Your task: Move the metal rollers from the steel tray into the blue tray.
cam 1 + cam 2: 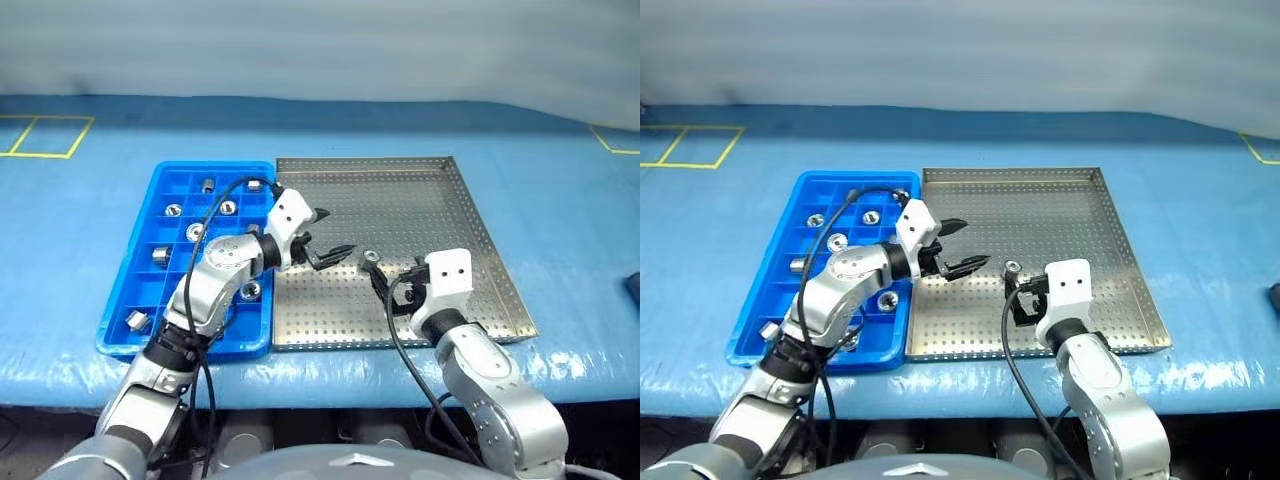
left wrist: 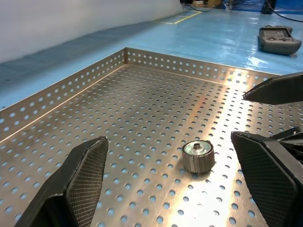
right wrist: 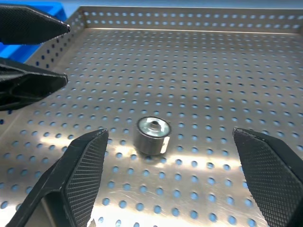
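One metal roller [image 1: 371,257] stands alone on the perforated steel tray [image 1: 420,210], near its middle front. Several more rollers lie in compartments of the blue tray [image 1: 200,167], which abuts the steel tray's left side. My left gripper [image 1: 335,232] reaches over the steel tray's left part, open, its tips just left of the lone roller [image 2: 198,156]. My right gripper [image 1: 392,290] hovers just in front of the same roller [image 3: 153,135], open and empty. Neither gripper touches it.
Both trays rest on a blue table cover with yellow tape marks [image 1: 45,135] at the far left. A dark handheld device [image 2: 279,40] lies on the cover beyond the steel tray's right side. The table's front edge runs just before the trays.
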Controlling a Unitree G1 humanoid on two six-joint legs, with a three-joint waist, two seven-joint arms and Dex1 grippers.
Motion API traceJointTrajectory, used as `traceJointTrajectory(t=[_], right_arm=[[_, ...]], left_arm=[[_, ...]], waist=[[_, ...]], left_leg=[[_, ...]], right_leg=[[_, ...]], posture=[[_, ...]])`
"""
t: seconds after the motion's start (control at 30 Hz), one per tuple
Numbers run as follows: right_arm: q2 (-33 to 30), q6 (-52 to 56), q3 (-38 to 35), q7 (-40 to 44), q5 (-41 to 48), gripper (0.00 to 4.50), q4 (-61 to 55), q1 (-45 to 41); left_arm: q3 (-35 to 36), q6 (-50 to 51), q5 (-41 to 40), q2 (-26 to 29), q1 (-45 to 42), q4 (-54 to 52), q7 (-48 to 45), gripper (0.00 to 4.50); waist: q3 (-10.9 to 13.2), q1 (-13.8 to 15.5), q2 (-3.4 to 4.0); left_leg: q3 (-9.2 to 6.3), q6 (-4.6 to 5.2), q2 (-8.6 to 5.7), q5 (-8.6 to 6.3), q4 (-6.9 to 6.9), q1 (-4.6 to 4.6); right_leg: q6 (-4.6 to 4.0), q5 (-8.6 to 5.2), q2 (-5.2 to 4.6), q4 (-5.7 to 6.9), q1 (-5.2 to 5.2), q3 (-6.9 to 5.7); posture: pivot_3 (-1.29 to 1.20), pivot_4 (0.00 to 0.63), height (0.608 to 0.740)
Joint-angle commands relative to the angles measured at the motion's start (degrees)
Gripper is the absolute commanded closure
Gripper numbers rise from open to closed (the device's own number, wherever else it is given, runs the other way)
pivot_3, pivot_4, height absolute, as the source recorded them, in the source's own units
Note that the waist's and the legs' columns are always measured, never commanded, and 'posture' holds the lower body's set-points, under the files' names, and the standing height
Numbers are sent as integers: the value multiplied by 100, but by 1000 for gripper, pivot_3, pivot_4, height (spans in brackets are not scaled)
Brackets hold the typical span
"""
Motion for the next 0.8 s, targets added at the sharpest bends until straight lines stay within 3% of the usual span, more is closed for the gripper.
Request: traceJointTrajectory(t=[0.03,0.4,0.67,0.8], right_arm=[[124,-106,-108,-155,-52,62,-449,229],[473,-276,48,-395,-172,62,-640,719],[508,-355,131,-420,-214,62,-628,777],[522,-357,121,-415,-217,0,-584,732]], left_arm=[[-155,-48,239,-171,-379,452,-124,0],[-544,-388,1001,-1047,-1120,2230,-61,0],[-463,-293,1375,-1328,-1288,3013,173,0],[-439,-288,1411,-1336,-1237,3096,135,896]], waist=[[0,-56,0],[-4,-261,3],[-4,-285,3],[-5,-282,3]], left_leg=[[-1,0,1,0,1,1],[4,1,1,0,6,3],[4,1,3,-1,3,2],[5,1,2,-1,4,1]], right_leg=[[0,0,3,2,0,0],[3,2,4,6,-1,10],[2,1,7,6,-4,12],[2,1,5,7,-4,12]], posture=[[-60,150,740],[-94,150,740],[-103,150,740],[-98,150,740]])
